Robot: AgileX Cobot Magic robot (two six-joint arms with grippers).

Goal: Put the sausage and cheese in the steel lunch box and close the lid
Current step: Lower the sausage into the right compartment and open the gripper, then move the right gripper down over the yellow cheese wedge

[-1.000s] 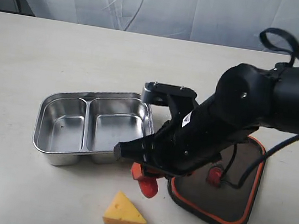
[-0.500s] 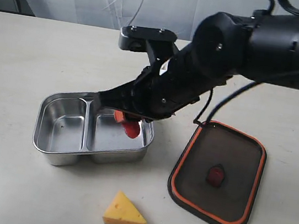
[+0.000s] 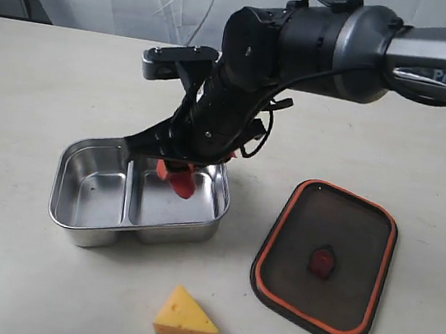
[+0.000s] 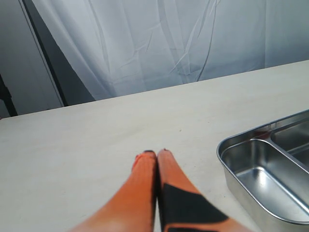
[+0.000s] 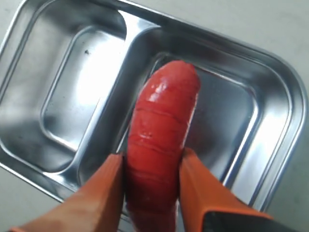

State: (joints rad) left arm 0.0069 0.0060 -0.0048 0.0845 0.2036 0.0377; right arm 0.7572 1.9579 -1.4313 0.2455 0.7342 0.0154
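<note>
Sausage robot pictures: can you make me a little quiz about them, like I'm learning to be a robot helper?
1. True or false: the cheese already lies inside the lunch box.
2. Which pincer holds the sausage? A: the left one. B: the right one.
3. Fill the gap: the lid lies flat on the table, ___ the lunch box, not on it.

Key
1. False, it lies on the table in front of the lunch box.
2. B, the right pincer.
3. beside
</note>
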